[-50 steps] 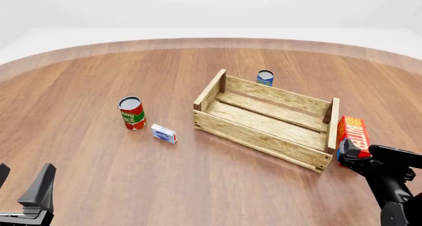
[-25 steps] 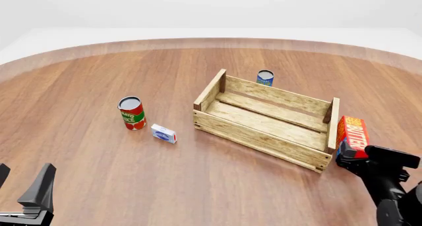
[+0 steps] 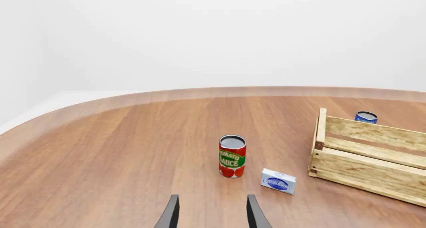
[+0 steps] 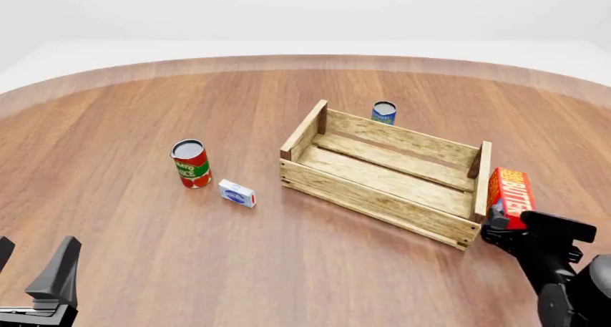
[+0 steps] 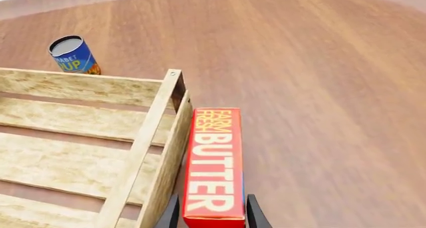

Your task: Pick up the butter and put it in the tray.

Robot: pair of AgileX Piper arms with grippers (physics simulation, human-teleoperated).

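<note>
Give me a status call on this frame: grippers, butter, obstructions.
Left gripper open, idle. Right gripper straddling butter, grip unconfirmed. Butter outside tray, beside its right end wall. That wall stands between.

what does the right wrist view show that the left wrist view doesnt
Only the right wrist view shows the butter, lying on the table right beside the tray's end wall, with the right gripper fingers on either side of its near end.

Only the left wrist view shows the tomato sauce can, the small white-blue box and the open left gripper, which holds nothing.

Both show the tray, the blue can beyond it, and the wooden table.
</note>
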